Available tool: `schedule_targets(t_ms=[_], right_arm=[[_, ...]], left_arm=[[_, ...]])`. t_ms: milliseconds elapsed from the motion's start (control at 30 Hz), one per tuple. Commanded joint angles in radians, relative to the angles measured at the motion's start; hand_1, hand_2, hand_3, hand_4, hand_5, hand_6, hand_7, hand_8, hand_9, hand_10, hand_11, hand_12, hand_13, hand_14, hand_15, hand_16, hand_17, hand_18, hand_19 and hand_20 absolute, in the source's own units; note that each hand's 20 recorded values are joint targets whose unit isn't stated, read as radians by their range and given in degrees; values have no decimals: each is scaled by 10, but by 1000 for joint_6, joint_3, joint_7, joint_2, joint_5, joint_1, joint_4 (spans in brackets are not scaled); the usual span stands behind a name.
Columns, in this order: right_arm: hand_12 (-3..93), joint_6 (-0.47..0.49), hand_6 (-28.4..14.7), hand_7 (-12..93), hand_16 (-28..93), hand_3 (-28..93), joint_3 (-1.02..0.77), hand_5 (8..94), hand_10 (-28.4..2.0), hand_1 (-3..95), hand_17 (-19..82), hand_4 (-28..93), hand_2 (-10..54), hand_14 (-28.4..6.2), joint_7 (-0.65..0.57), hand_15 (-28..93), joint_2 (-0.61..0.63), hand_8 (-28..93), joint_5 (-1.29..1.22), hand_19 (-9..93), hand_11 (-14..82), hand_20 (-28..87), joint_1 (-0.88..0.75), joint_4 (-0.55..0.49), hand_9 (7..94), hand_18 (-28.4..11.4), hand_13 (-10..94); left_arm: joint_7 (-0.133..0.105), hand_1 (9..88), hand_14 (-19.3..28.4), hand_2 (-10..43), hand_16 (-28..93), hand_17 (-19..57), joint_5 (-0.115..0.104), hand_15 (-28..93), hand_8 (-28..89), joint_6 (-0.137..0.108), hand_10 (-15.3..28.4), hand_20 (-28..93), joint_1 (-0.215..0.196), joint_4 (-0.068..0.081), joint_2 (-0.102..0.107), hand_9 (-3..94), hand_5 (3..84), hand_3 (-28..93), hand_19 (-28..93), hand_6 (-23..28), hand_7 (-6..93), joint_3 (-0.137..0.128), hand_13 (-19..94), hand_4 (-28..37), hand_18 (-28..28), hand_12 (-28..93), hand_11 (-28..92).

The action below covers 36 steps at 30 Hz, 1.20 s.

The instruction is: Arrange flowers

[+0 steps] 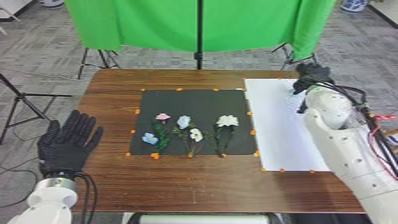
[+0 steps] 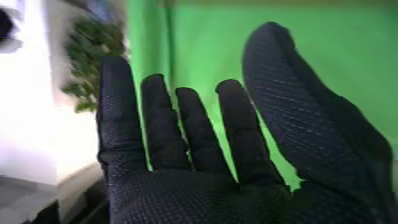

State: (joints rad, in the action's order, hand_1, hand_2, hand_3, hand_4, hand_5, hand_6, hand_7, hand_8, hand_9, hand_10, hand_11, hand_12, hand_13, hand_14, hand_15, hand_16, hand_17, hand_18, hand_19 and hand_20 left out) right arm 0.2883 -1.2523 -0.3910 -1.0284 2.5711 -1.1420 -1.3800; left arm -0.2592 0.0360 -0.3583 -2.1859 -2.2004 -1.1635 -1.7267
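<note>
One brown wooden table, flat, grain visible. Directly on it: one black rectangular sheet, near the middle; one white rectangular sheet, just beside it on the right, reaching farther toward both the near and far table edges; several small orange pieces along the sheets' borders.

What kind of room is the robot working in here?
Probably a robotics lab or test studio: a green backdrop cloth hangs behind the wooden table, a tripod stands on the left, and grey carpet covers the floor.
</note>
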Motion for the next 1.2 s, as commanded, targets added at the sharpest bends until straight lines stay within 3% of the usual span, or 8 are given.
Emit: schedule_targets(t_ms=[33,100,167,500,667,800,967,1200], right_arm=[[110,165,-49,134,144,737,-54,347,-147,551,234,-283,-95,-161,41,200,-29,-120,17,546,85,200,-38,26,316,-198,291],[109,158,-47,128,149,710,-65,341,-144,570,239,-283,-95,-153,71,189,-37,-114,34,567,76,211,-52,28,307,-184,293],[108,135,-43,122,161,643,-66,335,-138,606,249,-283,-95,-141,74,181,-38,-109,20,589,65,226,-64,22,297,-177,305],[116,53,-40,133,188,435,-35,354,-134,684,268,-283,-95,-109,134,219,-56,-110,30,651,74,288,-55,53,324,-169,388],[149,-24,-10,193,192,545,-13,494,-104,634,286,-283,-95,-92,140,357,-50,-137,19,722,158,321,-68,61,512,-171,505],[293,-61,9,271,340,371,12,632,-92,702,289,-283,-95,-62,137,357,-47,-36,21,730,148,394,-69,63,696,-171,604],[308,-129,7,299,263,373,50,686,-99,667,297,-280,-71,-75,105,410,-47,-3,26,737,174,407,-69,68,746,-175,626],[414,-247,7,339,418,400,70,726,-90,708,293,-282,-26,-52,70,344,2,46,-46,725,109,420,-101,7,811,-160,652]], left_arm=[[57,308,151,135,-62,-36,7,433,-108,1,146,163,-2,21,-7,404,463,745,328,88,183,4,308,-275,140,121,250],[65,307,152,135,-63,-36,-12,432,-108,0,147,163,-7,20,-13,404,462,745,328,89,182,2,307,-273,140,121,250],[65,307,152,133,-62,-35,-9,432,-107,-8,148,162,-6,21,-13,403,462,745,327,89,179,2,306,-271,140,121,249],[39,307,153,130,-62,-36,-57,433,-104,-38,150,164,-13,14,-13,407,470,744,329,92,180,4,308,-270,141,123,251],[35,308,153,130,-63,-36,-53,436,-106,-40,151,164,-19,11,-15,411,473,745,330,92,184,1,309,-270,141,123,257],[32,309,153,130,-64,-36,-54,437,-108,-37,150,164,-18,15,-14,412,475,746,332,92,186,0,310,-272,141,122,259],[30,306,152,131,-64,-36,-56,437,-108,-36,150,165,-11,20,-11,413,475,748,332,91,186,6,311,-274,141,121,260],[29,304,151,133,-64,-37,-51,438,-109,-24,149,165,-23,20,-20,414,474,748,333,90,186,3,311,-276,141,120,260]])
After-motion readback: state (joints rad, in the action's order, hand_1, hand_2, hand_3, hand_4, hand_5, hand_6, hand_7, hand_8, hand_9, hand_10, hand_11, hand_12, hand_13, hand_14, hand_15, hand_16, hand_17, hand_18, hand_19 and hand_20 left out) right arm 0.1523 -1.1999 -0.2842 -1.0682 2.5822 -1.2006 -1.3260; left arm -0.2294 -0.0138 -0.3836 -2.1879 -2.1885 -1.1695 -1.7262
